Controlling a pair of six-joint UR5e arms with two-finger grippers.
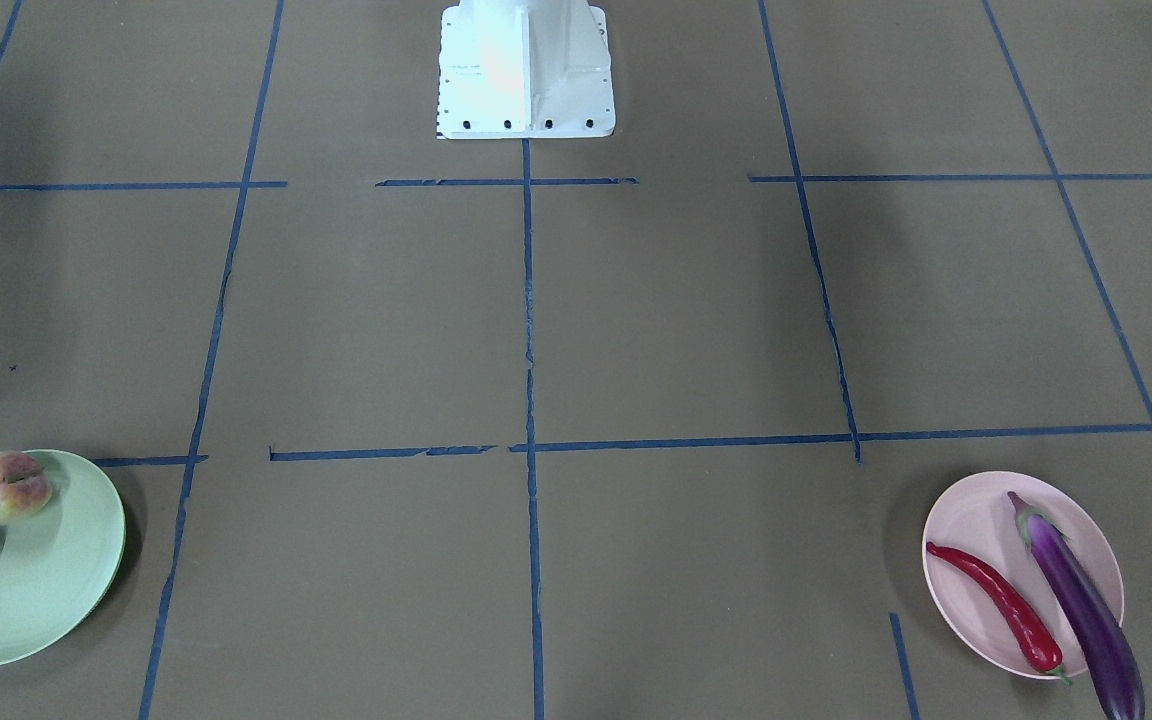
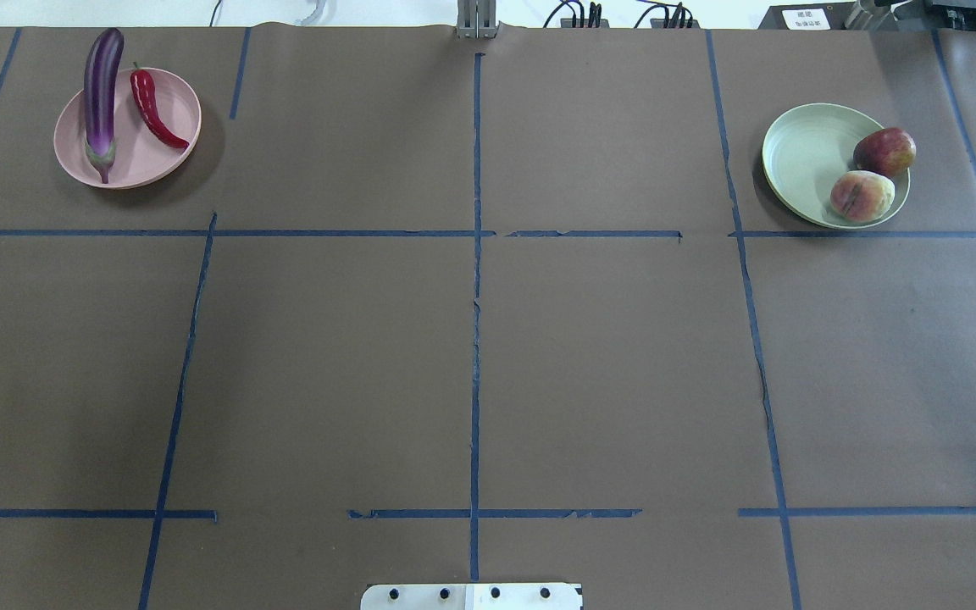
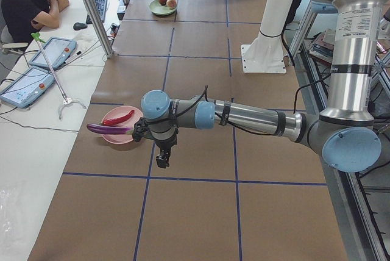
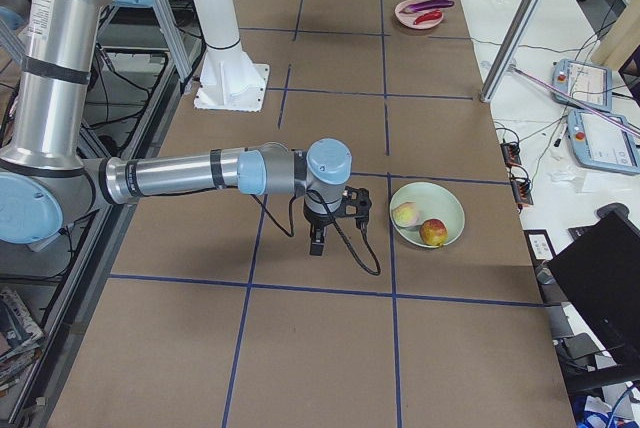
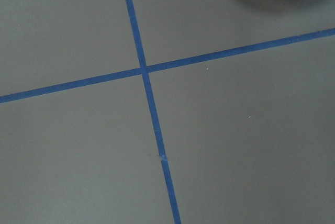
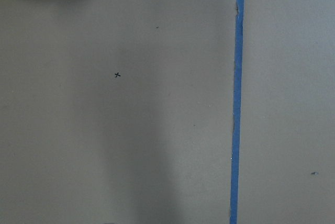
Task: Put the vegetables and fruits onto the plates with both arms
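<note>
**Both plates loaded, both arms held over the bare surface**

Nearest the robot, the white base block point(image 2: 471, 596) sits at the edge of the brown surface point(image 2: 327, 356), which is marked into squares by blue tape lines point(image 2: 476, 339).

The left arm point(image 3: 244, 116) reaches out level over the surface. Its wrist is turned down, so the left gripper point(image 3: 162, 162) points at the surface on the robot's side of the pink plate point(image 2: 136, 157). It shows only in the side view, so I cannot tell whether its fingers are apart or together. Nothing can be seen in its grasp. Its wrist camera sees a tape crossing and a sliver of the pink plate's rim at the top edge.

The right arm point(image 4: 180, 176) is stretched out the same way. The right gripper point(image 4: 316, 245) hangs pointing down beside the green plate point(image 2: 801, 161), and I cannot tell how its fingers stand either.

At the far edge on the robot's left, the pink plate holds both vegetables. The eggplant point(image 2: 102, 97) lies across it with the cap at the near rim and the rounded end overhanging the far rim. The chili pepper point(image 2: 152, 106) lies just beside the eggplant, toward the middle of the table, with its stem pointing away from the robot.

At the far right, the green plate holds both fruits on its outer side. The peach point(image 2: 862, 196) is the nearer one. The red-and-yellow fruit point(image 2: 884, 151) sits just behind it, against the rim.
</note>
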